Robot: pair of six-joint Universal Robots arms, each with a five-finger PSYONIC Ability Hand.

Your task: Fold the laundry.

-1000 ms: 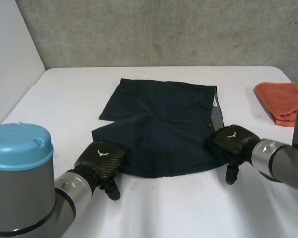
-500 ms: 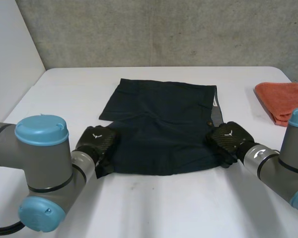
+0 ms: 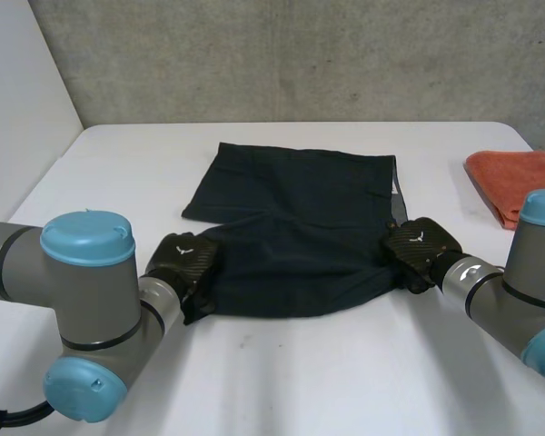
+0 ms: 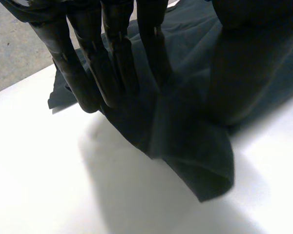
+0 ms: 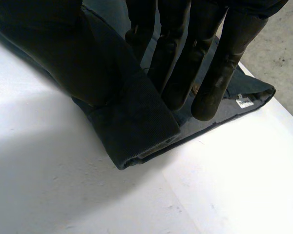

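- Head view, counted: one pair of dark shorts (image 3: 300, 227) spread in the middle of the white table (image 3: 282, 381). One folded orange cloth (image 3: 513, 186) near the table's right edge, well apart from the shorts. Two arms, two hands.
- Left arm (image 3: 86, 300) reaching in from the near left. Left hand (image 3: 183, 259) clamped on the near-left corner of the shorts.
- Right arm (image 3: 527, 282) reaching in from the near right. Right hand (image 3: 418, 250) clamped on the near-right corner.
- Compared with half a second ago: near layer of the shorts raised and drawn towards the far edge, button on the right side still uncovered. Both hands a little farther from the robot. Orange cloth unmoved.
- Compared with a second ago: fingers no longer hanging down at the table beside the cloth, now closed into it.
- Left wrist view: left hand (image 4: 112, 58) with fingers on top of the shorts (image 4: 195, 146) and thumb on the other side, pinching the cloth between them. Loose corner drooping below the fingertips onto the table (image 4: 49, 185).
- Right wrist view: right hand (image 5: 210, 63) pinching the shorts (image 5: 132, 122), thick hemmed edge folded over between thumb and fingers. White label (image 5: 244, 103) just beyond the fingertips, on the layer lying flat on the table (image 5: 234, 185).
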